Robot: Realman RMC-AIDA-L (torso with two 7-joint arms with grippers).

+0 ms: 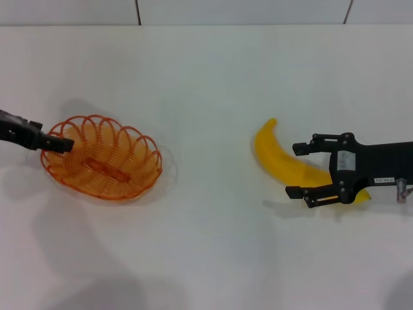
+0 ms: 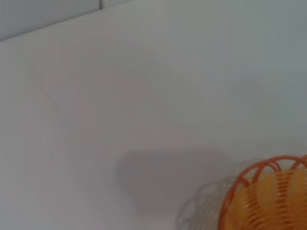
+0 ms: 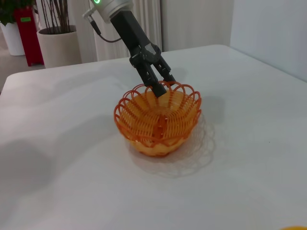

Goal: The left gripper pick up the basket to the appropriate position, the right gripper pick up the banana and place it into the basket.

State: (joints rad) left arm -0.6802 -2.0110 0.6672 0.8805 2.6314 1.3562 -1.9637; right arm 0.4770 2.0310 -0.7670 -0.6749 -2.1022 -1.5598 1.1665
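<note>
1. The left hand (image 1: 61,144) reaches in from the robot's left side, and its fingers are spread wide at the near-left rim of the basket (image 1: 103,160); the right wrist view shows the two fingertips (image 3: 160,85) apart at the scalloped edge.
2. The right hand (image 1: 303,169) stands wide at the banana (image 1: 279,157), which lies flat; whether the fingers are above it or touch the skin cannot be told.
3. Counted: one basket, one banana, two hands.
4. The basket is a small oval of closely woven yellow-orange wicker, with a scalloped rim; it sits on the white tabletop (image 1: 213,84) at the robot's left, with nothing in it.
5. The banana is bright yellow, smooth and curved, its pointed tip aimed away from the robot; it lies to the right, well apart from the basket.
</note>
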